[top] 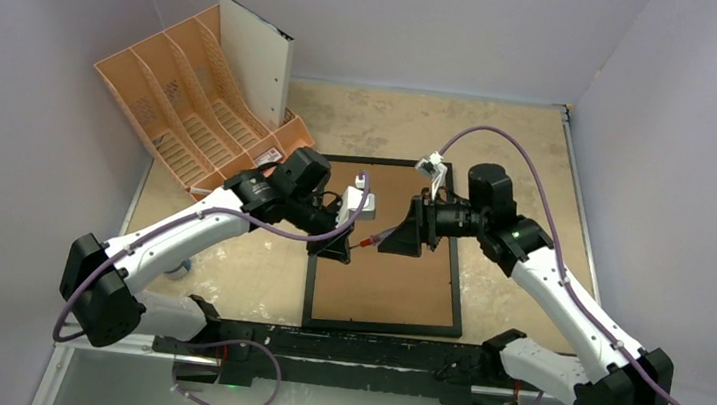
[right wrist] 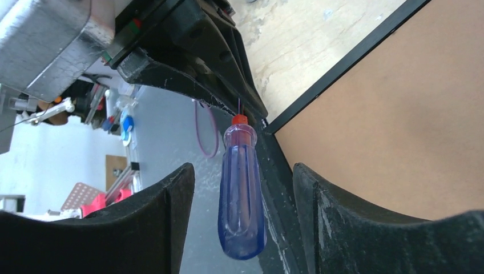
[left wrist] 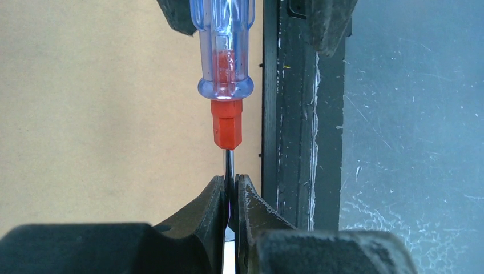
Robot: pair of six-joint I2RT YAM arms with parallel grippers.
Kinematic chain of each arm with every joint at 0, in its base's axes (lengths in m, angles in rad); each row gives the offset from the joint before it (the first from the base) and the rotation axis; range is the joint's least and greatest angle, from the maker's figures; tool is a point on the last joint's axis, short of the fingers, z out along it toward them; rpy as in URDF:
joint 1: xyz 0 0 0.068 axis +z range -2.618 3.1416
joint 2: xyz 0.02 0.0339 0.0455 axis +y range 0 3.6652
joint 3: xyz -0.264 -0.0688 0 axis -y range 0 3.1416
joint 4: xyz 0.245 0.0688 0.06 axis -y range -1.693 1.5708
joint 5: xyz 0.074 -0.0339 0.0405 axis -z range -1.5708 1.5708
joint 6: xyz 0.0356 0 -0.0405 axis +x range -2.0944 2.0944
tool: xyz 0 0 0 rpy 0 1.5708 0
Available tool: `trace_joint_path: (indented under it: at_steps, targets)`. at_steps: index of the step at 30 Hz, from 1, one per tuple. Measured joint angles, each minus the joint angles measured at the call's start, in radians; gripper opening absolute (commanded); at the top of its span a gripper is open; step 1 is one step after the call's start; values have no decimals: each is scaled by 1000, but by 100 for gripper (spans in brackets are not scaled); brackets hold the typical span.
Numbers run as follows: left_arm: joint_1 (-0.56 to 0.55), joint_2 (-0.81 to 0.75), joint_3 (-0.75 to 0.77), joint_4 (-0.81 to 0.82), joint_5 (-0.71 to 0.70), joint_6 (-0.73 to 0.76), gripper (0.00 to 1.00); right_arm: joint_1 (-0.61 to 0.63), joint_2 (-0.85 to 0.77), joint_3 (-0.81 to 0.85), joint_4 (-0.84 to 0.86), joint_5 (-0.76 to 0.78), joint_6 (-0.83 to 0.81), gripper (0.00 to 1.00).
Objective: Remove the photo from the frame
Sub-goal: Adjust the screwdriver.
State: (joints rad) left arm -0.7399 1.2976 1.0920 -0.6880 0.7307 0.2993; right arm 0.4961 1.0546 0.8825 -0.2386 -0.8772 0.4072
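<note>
The large thin black picture frame [top: 382,324] lies face-down on the counter with its brown fibreboard backing [top: 396,287] in place. The sunflower photo is unseen, presumably beneath it. The left pincer [left wrist: 229,180] clamps the shaft of the blue-handled screwdriver [left wrist: 224,51], and the right pincer [right wrist: 241,171] stands apart around its handle. Opening the back and lifting the photo out remain.

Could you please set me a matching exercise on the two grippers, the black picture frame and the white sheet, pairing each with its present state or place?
Things:
1 left gripper
2 right gripper
3 thin black rectangular picture frame
4 blank white sheet

States:
A standing in the orange plastic file organiser
B open around the handle of the blue clear-plastic screwdriver
C lying back-up on the table
D shut on the screwdriver's metal shaft

Pairs: 1-D; 2-B; 3-C; 4-A
</note>
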Motion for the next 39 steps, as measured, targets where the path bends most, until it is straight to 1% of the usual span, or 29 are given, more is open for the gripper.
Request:
trace_joint_path:
  at_steps: [5,11,13,14,20,22,24,25,27,31,34,38,39]
  targets:
    - [0,18,23,-42,21,27,0,0,26,2,-10,-57,-16,62]
    - [0,37,36,-63,29,35,0,0,79,27,1,-96,-35,47]
    - [0,42,42,-64,29,35,0,0,94,28,5,-111,-39,40]
    - [0,43,45,-65,29,35,0,0,100,28,5,-114,-40,39]
    - [0,58,58,-74,31,39,0,0,126,29,5,-143,-47,39]
    - [0,67,61,-80,32,42,0,0,133,28,8,-148,-48,43]
    - [0,73,62,-85,33,47,0,0,138,28,12,-156,-50,44]
    - [0,75,62,-89,34,52,0,0,138,28,12,-158,-50,44]
    - [0,76,62,-94,34,56,0,0,138,28,14,-163,-50,41]
    - [0,79,67,-104,35,61,0,0,143,28,25,-168,-50,31]
    - [0,80,68,-107,37,61,0,0,156,28,28,-172,-53,30]
    - [0,89,70,-114,38,61,0,0,164,28,28,-178,-57,14]
    - [0,91,71,-117,40,61,0,-1,166,28,27,-176,-60,8]
